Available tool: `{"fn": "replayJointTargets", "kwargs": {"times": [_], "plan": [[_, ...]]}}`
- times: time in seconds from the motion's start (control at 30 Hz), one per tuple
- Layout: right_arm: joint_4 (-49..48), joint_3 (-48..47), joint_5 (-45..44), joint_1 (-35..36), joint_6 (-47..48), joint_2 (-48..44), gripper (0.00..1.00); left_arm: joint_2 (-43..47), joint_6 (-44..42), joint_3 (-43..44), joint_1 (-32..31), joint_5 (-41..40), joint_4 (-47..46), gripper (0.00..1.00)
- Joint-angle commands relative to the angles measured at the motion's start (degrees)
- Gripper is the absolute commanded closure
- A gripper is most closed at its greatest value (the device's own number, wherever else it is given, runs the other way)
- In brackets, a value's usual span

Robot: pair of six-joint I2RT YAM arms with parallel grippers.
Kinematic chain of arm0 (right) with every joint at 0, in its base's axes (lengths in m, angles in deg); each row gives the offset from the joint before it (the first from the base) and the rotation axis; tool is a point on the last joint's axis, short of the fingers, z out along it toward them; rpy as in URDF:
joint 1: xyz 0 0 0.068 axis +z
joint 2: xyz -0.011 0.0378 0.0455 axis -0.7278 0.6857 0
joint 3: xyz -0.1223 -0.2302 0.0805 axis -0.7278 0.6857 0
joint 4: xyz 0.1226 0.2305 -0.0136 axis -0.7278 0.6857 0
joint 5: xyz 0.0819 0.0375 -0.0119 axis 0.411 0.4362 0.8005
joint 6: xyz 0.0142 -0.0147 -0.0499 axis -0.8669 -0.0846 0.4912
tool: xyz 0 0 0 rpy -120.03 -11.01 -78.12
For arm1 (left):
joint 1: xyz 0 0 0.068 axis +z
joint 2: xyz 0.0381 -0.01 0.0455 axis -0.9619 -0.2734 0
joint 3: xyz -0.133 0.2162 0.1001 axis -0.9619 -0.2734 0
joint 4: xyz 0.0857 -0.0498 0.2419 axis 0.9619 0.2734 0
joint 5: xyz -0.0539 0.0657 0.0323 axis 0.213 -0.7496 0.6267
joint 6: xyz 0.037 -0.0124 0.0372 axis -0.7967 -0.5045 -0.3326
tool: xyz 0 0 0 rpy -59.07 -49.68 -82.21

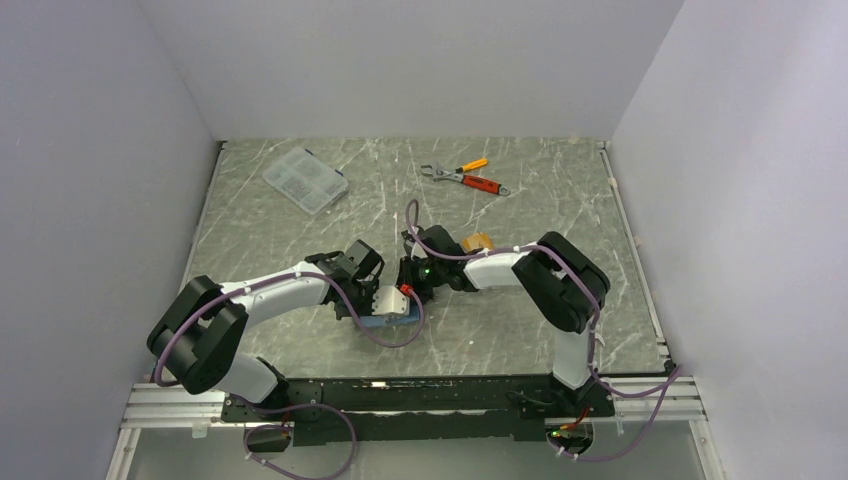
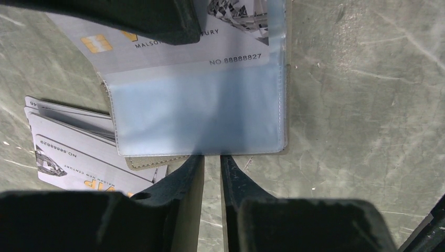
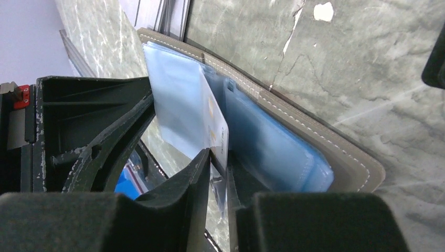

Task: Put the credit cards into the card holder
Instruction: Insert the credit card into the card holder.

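The taupe card holder (image 1: 392, 308) is held open between my two grippers, near the table's front. In the left wrist view its blue-grey sleeve (image 2: 199, 110) faces me, and a silvery credit card (image 2: 178, 52) with a gold chip sits partly inside it. My left gripper (image 2: 211, 156) is shut narrow at the sleeve's lower edge, with its tips hidden under it. More credit cards (image 2: 68, 152) lie stacked on the table beside the holder. My right gripper (image 3: 220, 155) is slightly open around a credit card (image 3: 215, 131), which stands edge-on among the holder's (image 3: 336, 157) blue leaves.
A clear compartment box (image 1: 305, 180) stands at the back left. An orange-handled wrench and pliers (image 1: 465, 178) lie at the back centre. A small yellowish object (image 1: 478, 241) sits behind the right arm. Metal rails run along the table's near edge (image 1: 420, 385).
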Motion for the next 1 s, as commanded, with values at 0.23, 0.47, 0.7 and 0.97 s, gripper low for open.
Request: {"fn": "replayJointTargets", "kwargs": {"times": [0.23, 0.47, 0.7, 0.97], "plan": [[19.02, 0.26, -16.02, 0.84, 5.8, -3.64, 0.67, -0.74, -1.37, -3.79, -0.35, -0.13, -3.11, 0.79], [22.73, -0.56, -17.65, 1.49, 7.78, -5.11, 0.64, -1.33, -1.31, -3.79, -0.34, -0.29, -3.57, 0.8], [20.88, -0.14, -17.02, 2.63, 6.46, -4.88, 0.7, -0.87, -1.36, -3.71, -0.29, -0.48, -3.34, 0.8], [19.86, -1.63, -15.96, 3.86, 5.42, -2.94, 0.89, -0.68, -1.27, -3.28, -0.31, -0.69, -3.14, 0.8]]}}
